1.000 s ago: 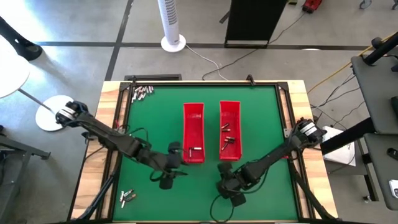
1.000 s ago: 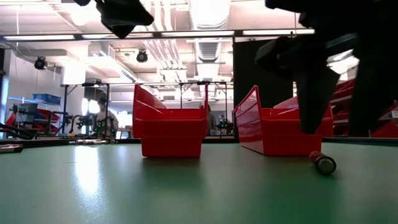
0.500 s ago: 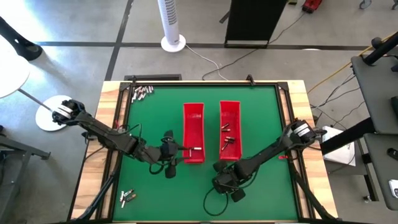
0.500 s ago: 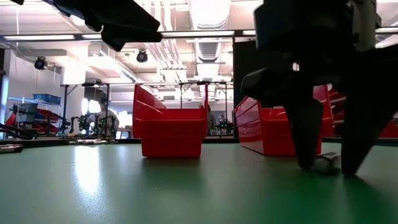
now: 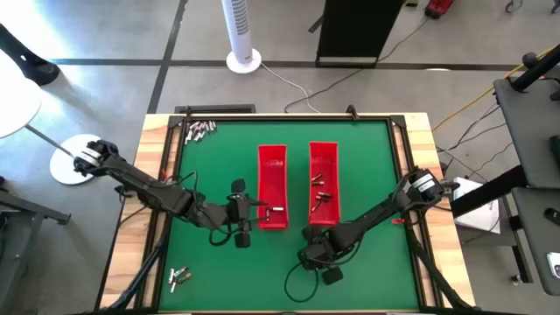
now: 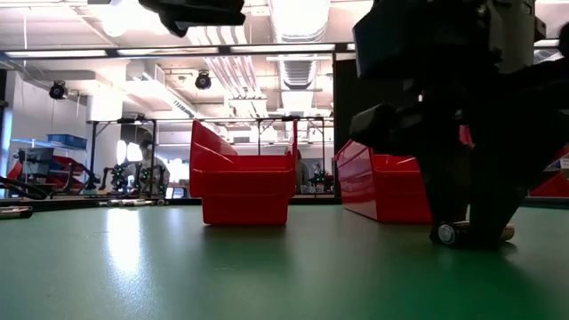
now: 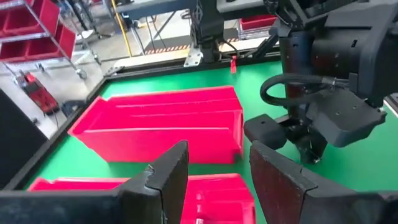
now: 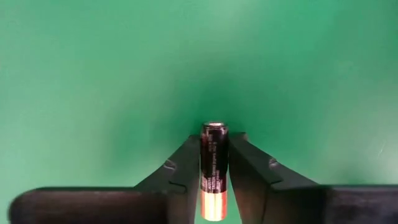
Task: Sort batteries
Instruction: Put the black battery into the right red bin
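Observation:
A dark battery with a copper end (image 8: 214,171) lies on the green mat near the near end of the right red tray (image 5: 323,171). My right gripper (image 8: 214,152) is down on it and shut on it; the low view shows it at the table (image 6: 467,227). My left gripper (image 7: 214,174) hovers open with nothing between its fingers at the near end of the left red tray (image 5: 272,175). A few batteries (image 5: 319,197) lie in the right tray and two (image 5: 276,210) in the left. My right gripper pinches the battery's long sides (image 8: 214,155) between its two fingers (image 8: 186,158), roughly at mid-length. The fingers come steeply from above and lie across the battery. The battery lies flat on the mat, one end (image 6: 444,234) showing beside the fingers.
Loose batteries lie in a cluster at the mat's far left corner (image 5: 199,129) and another at its near left (image 5: 179,276). The two trays stand side by side mid-table. A raised black frame (image 5: 157,175) borders the mat.
My right gripper has come down onto the mat over the battery and shut on it; the battery stays on the mat. My left gripper has moved a little up and toward the left tray's near end, turning toward the trays, still open.

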